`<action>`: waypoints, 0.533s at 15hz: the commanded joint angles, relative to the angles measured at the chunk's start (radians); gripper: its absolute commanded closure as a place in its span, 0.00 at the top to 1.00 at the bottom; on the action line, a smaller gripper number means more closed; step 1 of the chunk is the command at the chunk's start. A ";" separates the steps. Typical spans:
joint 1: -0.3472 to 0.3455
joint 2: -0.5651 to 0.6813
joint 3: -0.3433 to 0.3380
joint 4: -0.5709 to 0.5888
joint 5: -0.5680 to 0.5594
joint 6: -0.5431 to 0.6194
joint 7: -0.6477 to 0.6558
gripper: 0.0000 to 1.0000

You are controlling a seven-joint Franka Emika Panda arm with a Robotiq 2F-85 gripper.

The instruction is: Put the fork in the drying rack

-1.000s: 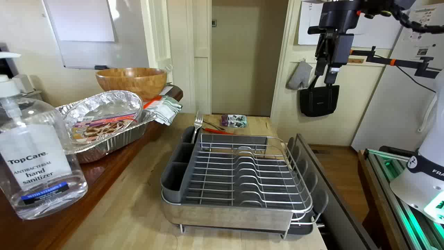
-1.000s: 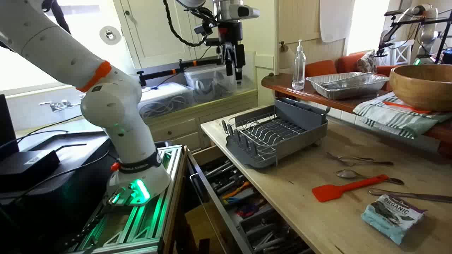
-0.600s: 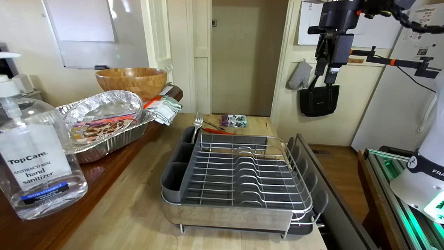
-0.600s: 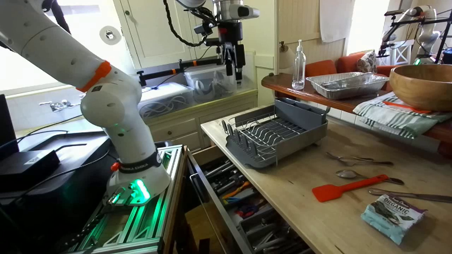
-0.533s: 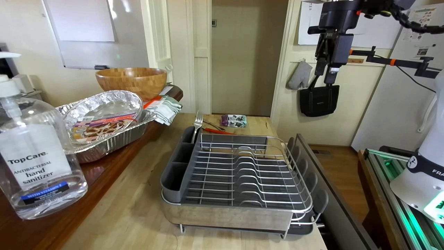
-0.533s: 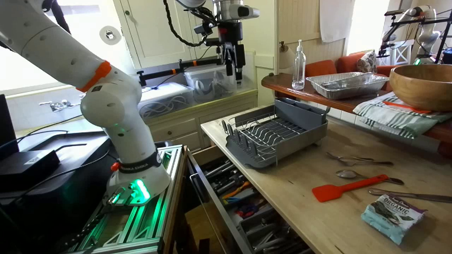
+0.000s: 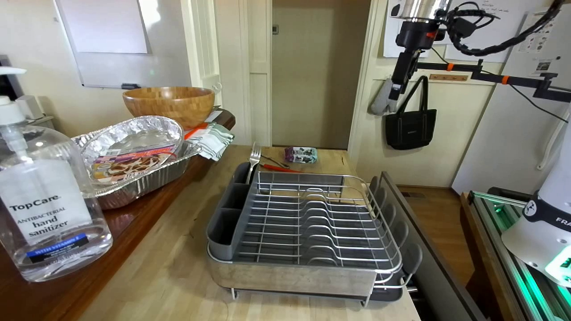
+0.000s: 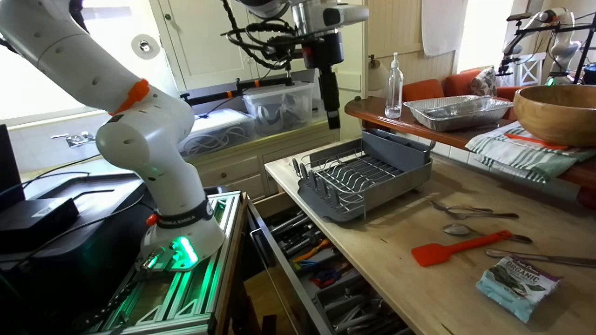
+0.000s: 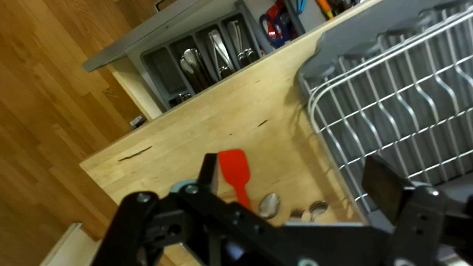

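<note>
A silvery fork (image 7: 254, 157) leans, tines up, in the far compartment of the cutlery caddy in an exterior view. Another fork (image 8: 461, 215) lies on the table beside a spoon; its tines also show in the wrist view (image 9: 296, 213). The drying rack (image 7: 292, 274) is silver wire with a dark grey base and caddy; it shows in the exterior view (image 8: 396, 184) and at the right of the wrist view (image 9: 391, 111). My gripper (image 9: 297, 171) is open and empty, high above the table. Its fingers overlap in the exterior views (image 8: 333, 122) (image 7: 395, 94).
A red spatula (image 8: 447, 251), spoon (image 8: 458, 229), knife (image 8: 540, 257) and snack bag (image 8: 519, 286) lie on the table. An open cutlery drawer (image 8: 298, 284) sits below its edge. A raised counter holds a foil pan (image 8: 458, 111), bottle (image 8: 394, 90) and wooden bowl (image 8: 556, 114).
The arm has moved and the gripper has turned about its axis. It has shifted left in an exterior view, and right and lower in the other. The forks and rack have not moved.
</note>
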 commanded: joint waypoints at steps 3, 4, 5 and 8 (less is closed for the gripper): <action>-0.070 0.130 -0.100 -0.036 0.035 0.310 0.005 1.00; -0.064 0.163 -0.113 -0.032 0.047 0.358 -0.013 1.00; -0.054 0.196 -0.123 -0.027 0.063 0.397 -0.026 1.00; -0.024 0.299 -0.132 0.006 0.102 0.480 -0.078 1.00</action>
